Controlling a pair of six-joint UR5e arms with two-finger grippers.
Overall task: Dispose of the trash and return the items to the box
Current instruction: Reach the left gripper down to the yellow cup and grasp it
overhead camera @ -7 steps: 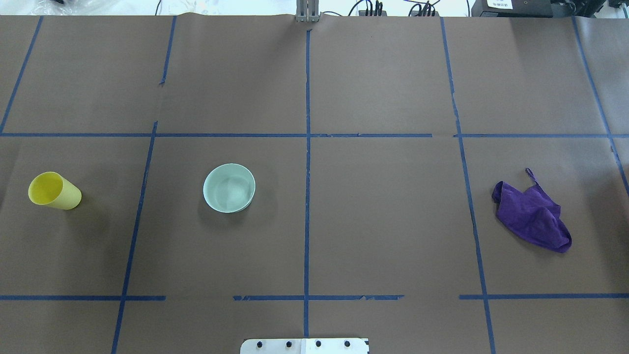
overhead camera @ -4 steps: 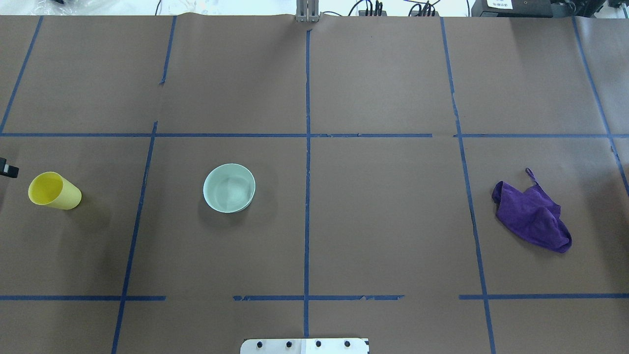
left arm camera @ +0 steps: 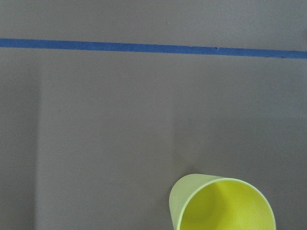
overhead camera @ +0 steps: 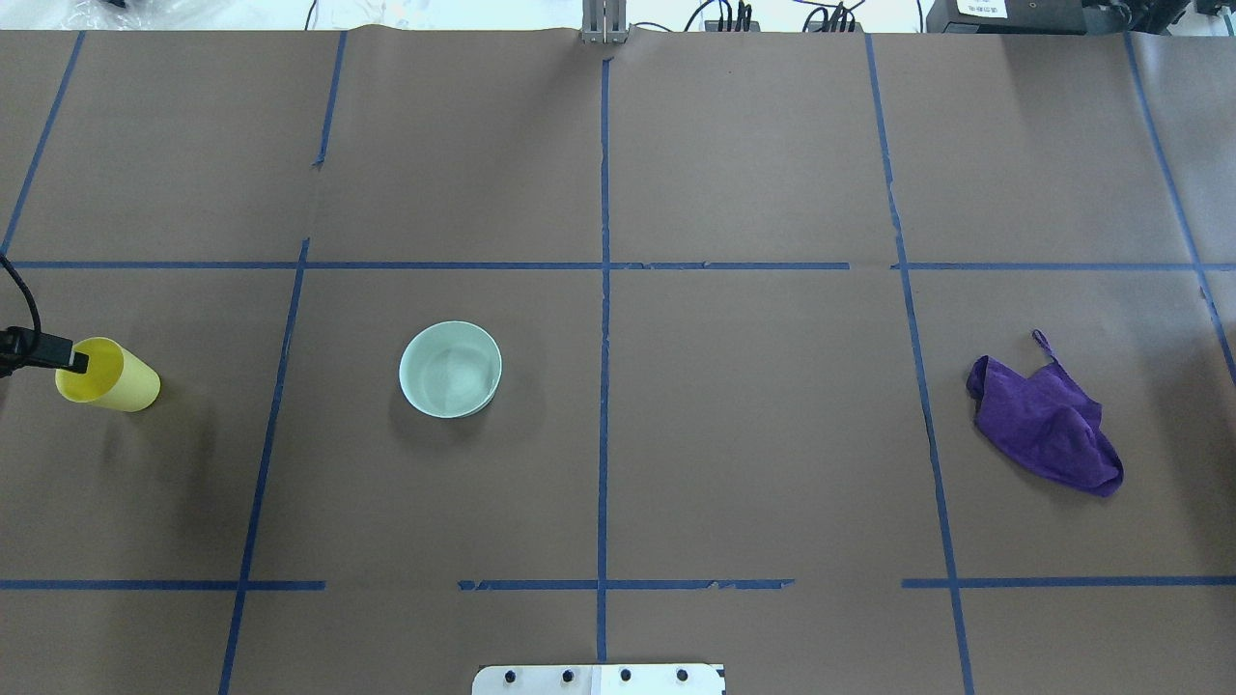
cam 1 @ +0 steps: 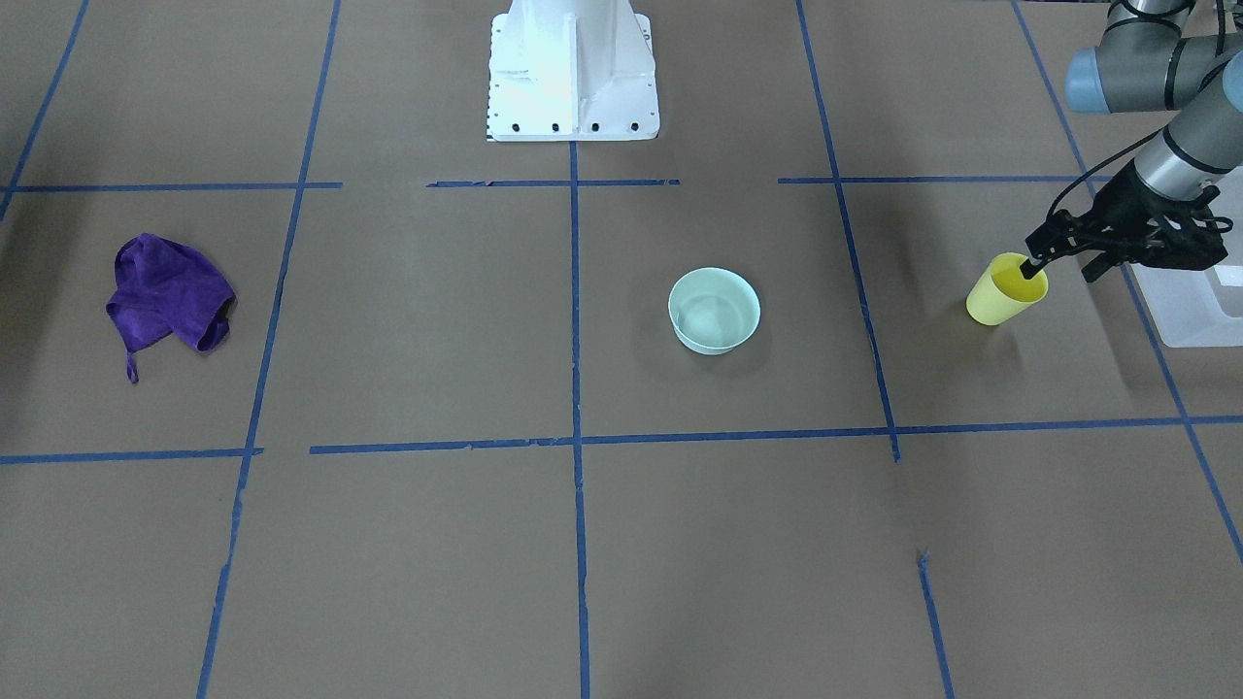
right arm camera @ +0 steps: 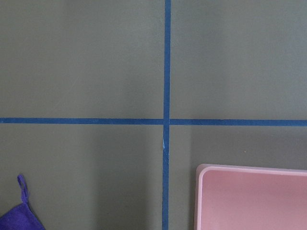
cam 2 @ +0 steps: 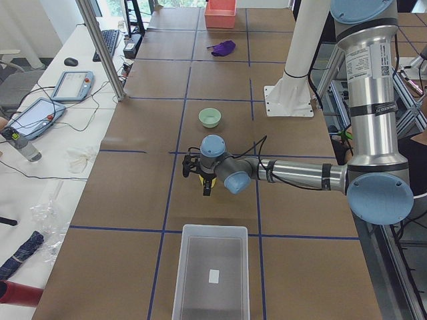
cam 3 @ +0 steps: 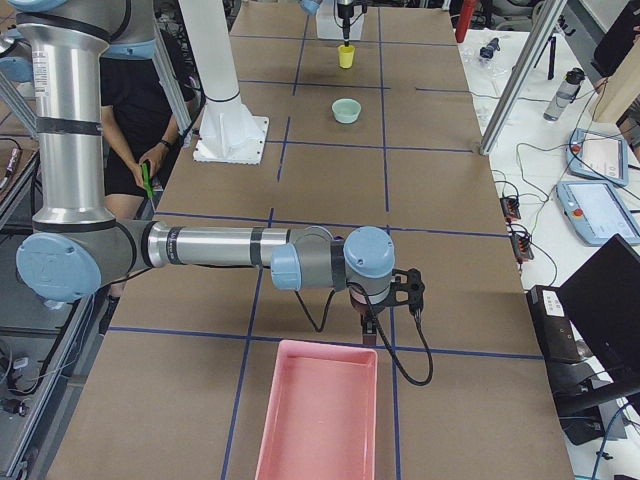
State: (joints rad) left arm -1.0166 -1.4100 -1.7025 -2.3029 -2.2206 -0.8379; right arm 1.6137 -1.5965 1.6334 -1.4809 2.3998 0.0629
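The yellow cup stands upright at the table's left end, also seen from overhead and in the left wrist view. My left gripper is open at the cup's rim. One fingertip sits over the cup's mouth and the other is outside the rim on the box side. The translucent white box stands just beyond the cup, empty in the exterior left view. My right gripper shows only in the exterior right view, open and empty.
A pale green bowl sits left of the centre line. A crumpled purple cloth lies at the right. A pink tray stands at the table's right end, under the right gripper, and shows in the right wrist view.
My left gripper has come in from the overhead view's left edge and one finger now reaches over the cup's rim. The cup, bowl and cloth have not moved.
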